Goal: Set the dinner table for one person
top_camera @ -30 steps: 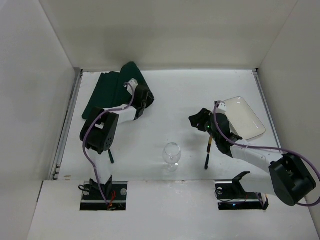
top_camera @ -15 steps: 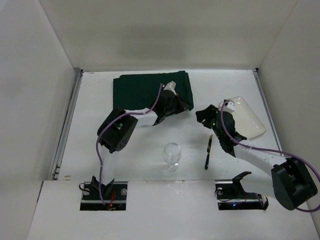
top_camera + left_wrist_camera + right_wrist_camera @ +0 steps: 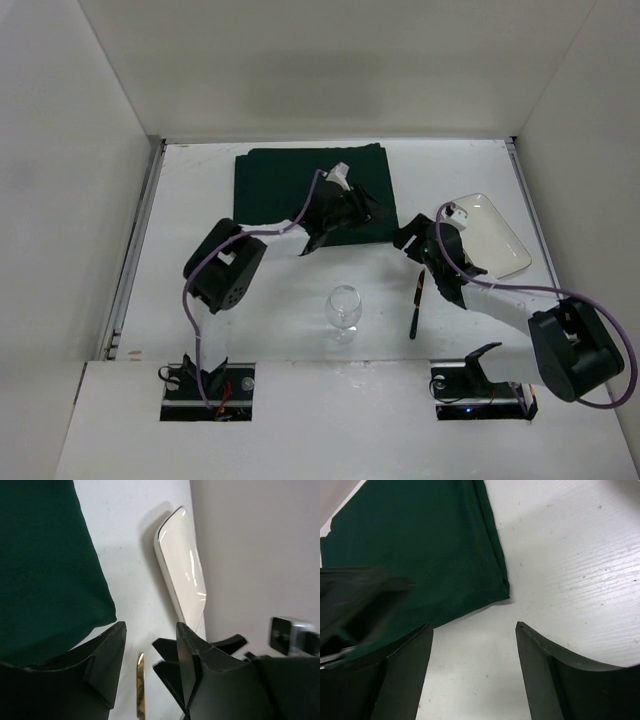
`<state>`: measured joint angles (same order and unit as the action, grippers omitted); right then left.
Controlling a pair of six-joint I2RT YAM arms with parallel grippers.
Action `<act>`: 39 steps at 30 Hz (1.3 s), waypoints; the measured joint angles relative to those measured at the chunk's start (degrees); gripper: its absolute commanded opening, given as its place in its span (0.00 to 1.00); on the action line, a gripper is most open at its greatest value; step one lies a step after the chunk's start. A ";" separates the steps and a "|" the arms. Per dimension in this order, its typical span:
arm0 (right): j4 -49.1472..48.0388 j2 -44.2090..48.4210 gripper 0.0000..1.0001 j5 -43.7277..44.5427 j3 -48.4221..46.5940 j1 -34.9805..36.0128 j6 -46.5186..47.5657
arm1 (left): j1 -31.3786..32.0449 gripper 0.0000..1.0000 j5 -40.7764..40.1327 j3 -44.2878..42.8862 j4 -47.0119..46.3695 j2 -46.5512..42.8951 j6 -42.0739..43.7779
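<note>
Though partly hidden under the spread left claw (image 3: 150, 626), green cloth (image 3: 280, 182) seemingly flat; right claw (image 3: 473, 626) spread too, empty.

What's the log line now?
green cloth: spread, far centre | left gripper: open, at its near-right corner | right gripper: open, beside that corner | plate, wine glass, knife: off the cloth
</note>
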<state>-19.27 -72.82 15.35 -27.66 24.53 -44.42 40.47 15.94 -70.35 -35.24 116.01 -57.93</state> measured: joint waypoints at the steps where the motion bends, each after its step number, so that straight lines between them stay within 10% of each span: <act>1: -0.02 -0.20 0.68 0.02 0.00 -0.04 -0.17 | -0.96 0.42 -0.26 1.92 -0.28 -2.36 -0.28; 7: -0.13 -4.96 0.26 -0.66 -1.07 -0.15 -1.51 | -9.01 0.40 -6.88 17.88 -1.84 -19.34 -2.60; 10: -0.33 -8.87 0.32 -1.44 -2.71 -0.15 -2.67 | -12.87 0.40 -13.40 26.97 1.18 -26.29 -2.89; 13: -0.83 -12.00 0.64 -2.12 -3.78 -0.55 -4.63 | -15.30 0.40 -20.00 34.80 7.41 -31.47 -2.75; 16: -1.27 -13.62 0.67 -2.75 -3.80 -1.55 -6.16 | -17.18 0.42 -25.92 40.94 14.27 -36.76 -2.12; 39: -8.00 -22.77 0.15 -4.83 -6.67 -4.33 -16.76 | -27.69 0.39 -32.52 44.81 10.34 -33.94 -2.36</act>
<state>-27.27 -95.59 10.52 -34.33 20.21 -61.19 12.78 -16.58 -25.54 -24.91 82.06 -60.29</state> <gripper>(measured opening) 0.165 0.409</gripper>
